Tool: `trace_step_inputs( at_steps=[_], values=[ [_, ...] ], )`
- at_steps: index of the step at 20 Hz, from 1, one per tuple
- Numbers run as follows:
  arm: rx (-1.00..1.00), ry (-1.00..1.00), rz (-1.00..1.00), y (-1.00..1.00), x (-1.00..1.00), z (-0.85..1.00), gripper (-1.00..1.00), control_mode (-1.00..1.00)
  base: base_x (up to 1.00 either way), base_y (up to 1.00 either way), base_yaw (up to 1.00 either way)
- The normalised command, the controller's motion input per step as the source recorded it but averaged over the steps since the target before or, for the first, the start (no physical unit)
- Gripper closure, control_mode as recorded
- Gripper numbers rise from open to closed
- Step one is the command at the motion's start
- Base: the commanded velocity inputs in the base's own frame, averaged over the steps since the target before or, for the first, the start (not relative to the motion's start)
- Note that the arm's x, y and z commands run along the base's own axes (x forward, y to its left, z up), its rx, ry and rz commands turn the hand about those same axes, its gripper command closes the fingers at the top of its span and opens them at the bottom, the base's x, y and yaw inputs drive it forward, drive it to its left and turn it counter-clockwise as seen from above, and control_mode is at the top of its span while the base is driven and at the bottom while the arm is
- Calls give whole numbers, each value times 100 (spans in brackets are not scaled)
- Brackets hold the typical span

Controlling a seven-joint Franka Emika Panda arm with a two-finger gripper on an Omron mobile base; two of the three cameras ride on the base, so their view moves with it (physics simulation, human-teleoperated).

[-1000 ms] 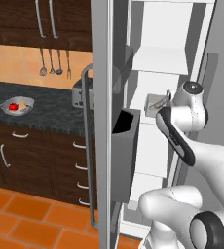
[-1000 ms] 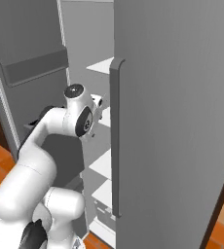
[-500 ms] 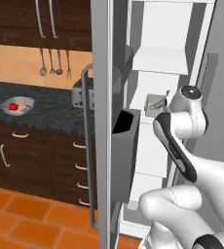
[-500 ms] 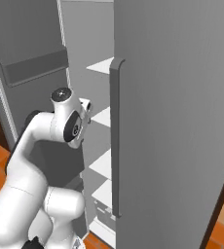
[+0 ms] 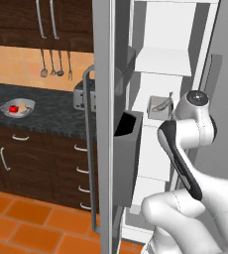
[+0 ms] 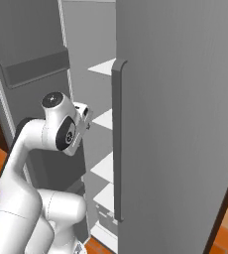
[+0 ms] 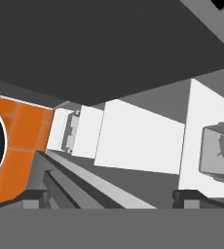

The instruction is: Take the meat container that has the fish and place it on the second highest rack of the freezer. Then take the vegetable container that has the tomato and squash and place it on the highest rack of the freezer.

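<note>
Freezer (image 5: 150, 124), tall, grey-doored, white-shelved, standing open. Second highest rack (image 5: 158, 115), flat white, already carrying clear meat container (image 5: 160, 105) with slim silvery fish (image 5: 161, 105); same tray at three o'clock in hand view. First step judged done. Pincer (image 7: 111, 194) released, empty. Next: turn toward dark speckled counter (image 5: 51, 111), nine o'clock, for grey bowl (image 5: 18, 107) holding red tomato (image 5: 13, 108) and tan squash (image 5: 23, 106). Orange tiled floor (image 5: 27, 223) below.

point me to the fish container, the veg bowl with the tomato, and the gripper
fish container (image 5: 160, 106), left base view: its grey side wall, on a white freezer shelf.
veg bowl (image 5: 28, 103), left base view: its right rim, on the dark counter.
gripper (image 7: 111, 197), hand view: gap between the dark fingertips, open.
</note>
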Motion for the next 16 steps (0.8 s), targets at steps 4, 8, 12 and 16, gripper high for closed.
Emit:
trace_step_inputs(
  at_steps=[4,8,12,16],
  values=[
    [0,-1,7,0,-15,15,-100,-100,0,0,0],
    [0,0,12,0,-35,11,-100,-100,0,0,0],
    [0,0,3,0,-22,14,-100,100,-6,0,0],
    [0,0,0,0,0,0,-100,100,-69,-12,12]
  ],
)
